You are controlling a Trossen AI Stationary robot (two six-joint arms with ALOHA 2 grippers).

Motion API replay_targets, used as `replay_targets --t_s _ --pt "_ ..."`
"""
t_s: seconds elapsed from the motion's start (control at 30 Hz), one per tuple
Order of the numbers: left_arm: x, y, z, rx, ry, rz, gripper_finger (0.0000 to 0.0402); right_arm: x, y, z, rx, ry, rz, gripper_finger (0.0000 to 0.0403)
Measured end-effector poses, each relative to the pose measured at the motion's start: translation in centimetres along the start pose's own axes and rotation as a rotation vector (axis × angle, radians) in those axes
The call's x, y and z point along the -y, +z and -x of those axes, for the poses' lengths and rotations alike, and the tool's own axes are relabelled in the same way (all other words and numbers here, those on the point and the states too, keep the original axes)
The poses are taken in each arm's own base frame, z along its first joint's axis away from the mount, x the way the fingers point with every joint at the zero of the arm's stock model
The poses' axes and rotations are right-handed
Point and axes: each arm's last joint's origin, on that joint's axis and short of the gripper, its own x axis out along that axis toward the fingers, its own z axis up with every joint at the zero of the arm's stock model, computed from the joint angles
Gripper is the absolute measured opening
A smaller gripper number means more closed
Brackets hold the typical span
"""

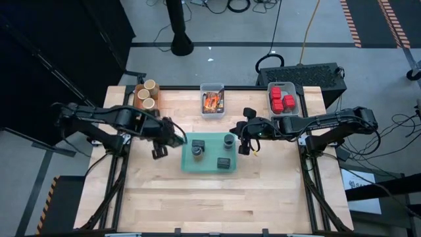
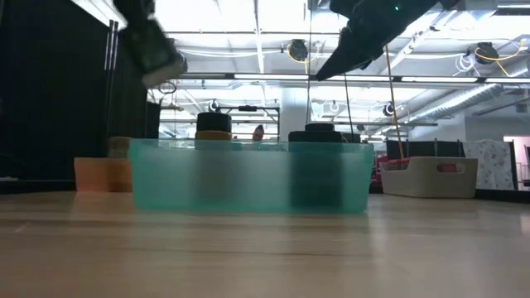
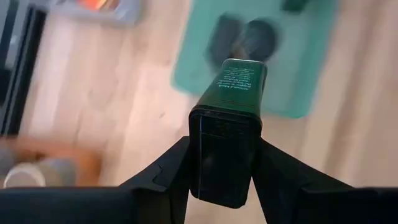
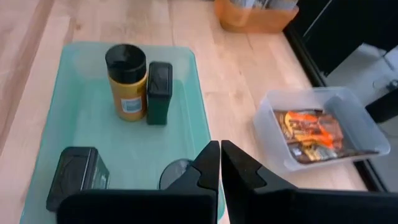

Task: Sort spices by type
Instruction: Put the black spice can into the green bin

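Blurred teal tray (image 3: 298,74) behind left gripper's (image 3: 221,155) tin (image 3: 233,93).

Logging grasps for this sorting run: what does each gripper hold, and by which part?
Left gripper clamps a dark green tin by its black-capped end. Right gripper is shut, empty.

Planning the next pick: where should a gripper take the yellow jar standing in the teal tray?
Probably by its black lid, from straight above: the yellow jar stands upright, and a dark green tin stands close against one side, so clamp across the free sides.
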Motion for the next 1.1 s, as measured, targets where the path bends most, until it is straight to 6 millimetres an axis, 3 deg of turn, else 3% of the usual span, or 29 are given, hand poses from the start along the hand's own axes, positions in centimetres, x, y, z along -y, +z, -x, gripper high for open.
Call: replay_targets --t_s 0.13,0.3,0.47,0.63,0.87,1.1 --pt "2.5 1.4 1.3 0.045 -0.040 -0.110 0.0147 -0.3 -0.4 0.1 -0.035 0.007 -0.031 0.0000" --pt "6.0 1.6 1.7 0.161 0.032 -0.460 0.0147 -1.3 -0.3 1.0 -0.020 0.043 -0.034 0.0000" --pt "9.0 1.3 1.2 0.221 0.264 -0.894 0.0147 -3.4 0.3 2.6 0.055 0.125 0.000 0.0000" --pt "11.2 2.1 0.2 0.270 0.526 -1.090 0.0147 -5.4 1.2 3.6 0.178 0.207 0.002 0.0000" --pt "12.7 3.2 -1.2 0.299 0.640 -1.108 0.0147 -5.9 2.5 4.2 0.311 0.219 -0.012 0.0007" --pt "12.3 5.4 -1.3 0.446 0.608 -0.859 0.0147 -5.8 2.6 4.3 0.339 0.090 0.000 0.0075"
